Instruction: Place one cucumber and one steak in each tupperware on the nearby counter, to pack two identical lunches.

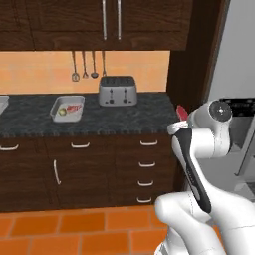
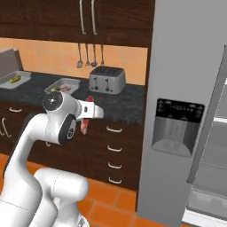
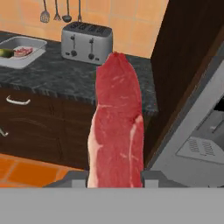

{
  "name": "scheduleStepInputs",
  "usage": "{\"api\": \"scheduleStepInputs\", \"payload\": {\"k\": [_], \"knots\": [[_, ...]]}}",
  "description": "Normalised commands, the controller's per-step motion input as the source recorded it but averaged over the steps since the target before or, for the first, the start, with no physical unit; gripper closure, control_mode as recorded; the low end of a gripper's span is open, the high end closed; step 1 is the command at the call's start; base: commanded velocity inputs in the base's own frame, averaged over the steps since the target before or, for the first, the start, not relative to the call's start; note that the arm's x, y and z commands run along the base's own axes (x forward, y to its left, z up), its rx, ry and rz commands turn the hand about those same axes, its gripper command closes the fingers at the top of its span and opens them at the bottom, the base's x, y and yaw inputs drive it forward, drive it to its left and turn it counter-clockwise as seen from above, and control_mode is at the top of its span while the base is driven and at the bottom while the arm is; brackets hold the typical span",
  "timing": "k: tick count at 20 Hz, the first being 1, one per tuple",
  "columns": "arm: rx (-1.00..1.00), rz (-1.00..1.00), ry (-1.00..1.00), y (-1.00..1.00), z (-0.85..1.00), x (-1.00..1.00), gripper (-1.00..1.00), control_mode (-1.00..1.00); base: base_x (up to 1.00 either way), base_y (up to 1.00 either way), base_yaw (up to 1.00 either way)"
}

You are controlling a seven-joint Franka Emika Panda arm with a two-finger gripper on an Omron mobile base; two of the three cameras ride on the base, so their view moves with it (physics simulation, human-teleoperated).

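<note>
The steak (image 3: 116, 127) stands clamped in the gripper (image 3: 114, 177), lifted clear of the counter (image 3: 83, 78) probably for carrying to the far tupperware (image 2: 15, 80), which holds one cucumber (image 2: 15, 79), while the near tupperware (image 1: 67, 108) already has a cucumber and steak.

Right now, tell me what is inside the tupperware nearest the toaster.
The tupperware holds one yellow-green cucumber and one red steak, side by side. Its near rim hides part of the tray floor, so anything lying flat there cannot be seen.
</note>
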Motion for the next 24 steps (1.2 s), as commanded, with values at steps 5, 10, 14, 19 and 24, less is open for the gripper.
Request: {"api": "scheduleStepInputs", "payload": {"k": [5,10,14,19,24], "knots": [[0.0,0.0,0.0,0.0,0.0,0.0,1.0,1.0,0.29,1.0,0.04],[0.0,0.0,0.0,0.0,0.0,0.0,1.0,1.0,0.77,1.0,0.0],[0.0,0.0,0.0,0.0,0.0,0.0,1.0,1.0,1.0,1.0,-0.01],[0.0,0.0,0.0,0.0,0.0,0.0,1.0,1.0,0.8,1.0,-0.01],[0.0,0.0,0.0,0.0,0.0,0.0,1.0,1.0,0.58,1.0,-0.02]]}}
